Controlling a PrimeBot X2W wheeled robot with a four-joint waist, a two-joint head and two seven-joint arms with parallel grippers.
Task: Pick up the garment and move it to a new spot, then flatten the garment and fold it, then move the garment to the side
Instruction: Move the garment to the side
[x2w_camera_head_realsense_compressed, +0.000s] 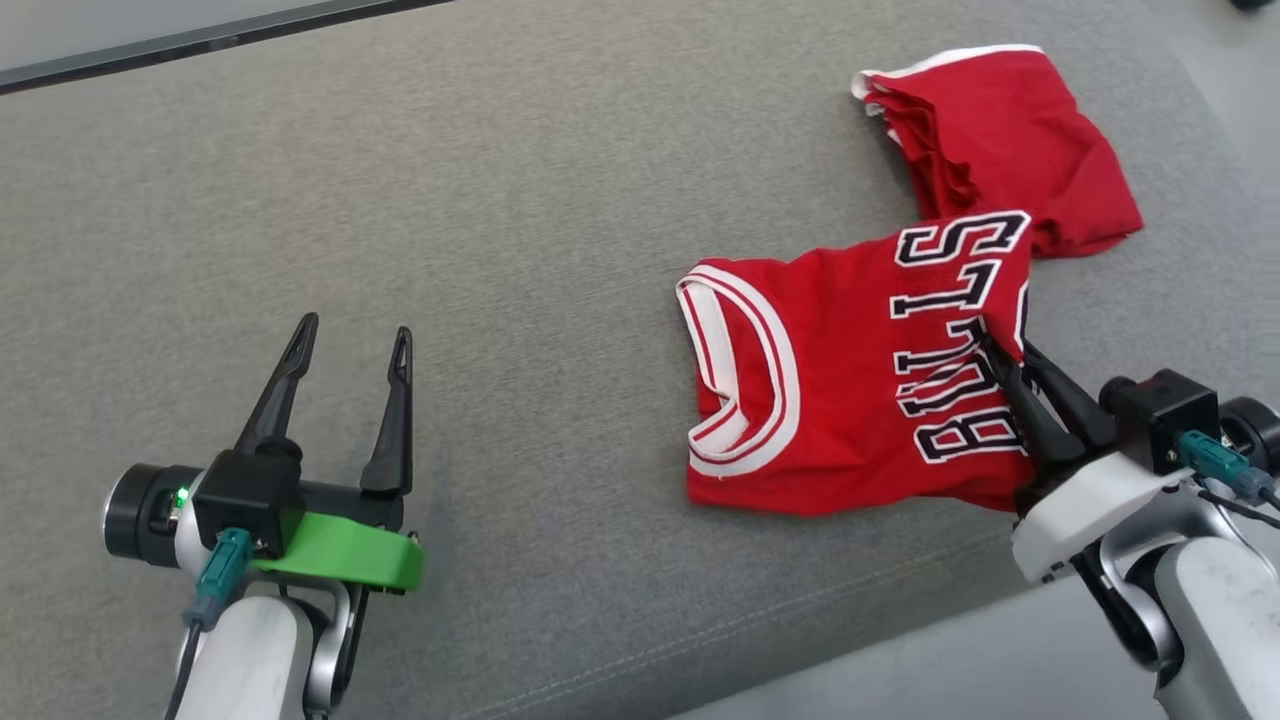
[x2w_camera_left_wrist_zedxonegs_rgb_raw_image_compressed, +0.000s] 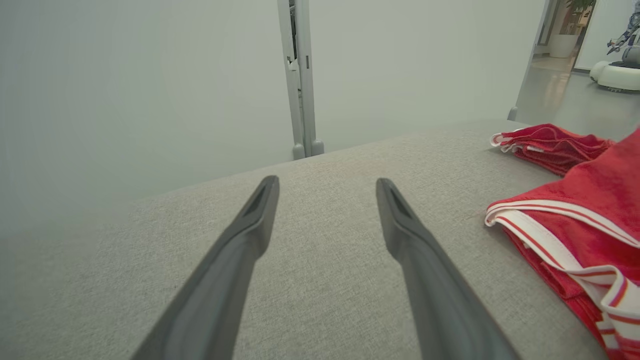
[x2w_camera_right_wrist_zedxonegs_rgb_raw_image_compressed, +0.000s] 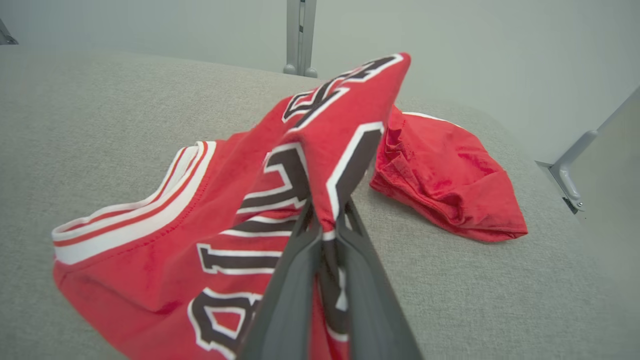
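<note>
Pinching red jersey (x2w_camera_head_realsense_compressed: 850, 400) with my right gripper (x2w_camera_head_realsense_compressed: 1000, 355) — fingers pressed together on fold at lettering, cloth tented up, rest lying on grey cushion (x2w_camera_head_realsense_compressed: 500, 200), right side. Move, flatten, fold look done; set-aside under way. My left gripper (x2w_camera_head_realsense_compressed: 355, 328) spread wide, empty, well apart from jersey. Cushion's near edge close under jersey — plenty of bare room to left. Crumpled red part (x2w_camera_head_realsense_compressed: 1010, 140) beyond, can't tell if separate.

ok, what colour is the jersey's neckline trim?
White with thin red stripes. The neckline trim of the red jersey shows best in the head view.
</note>
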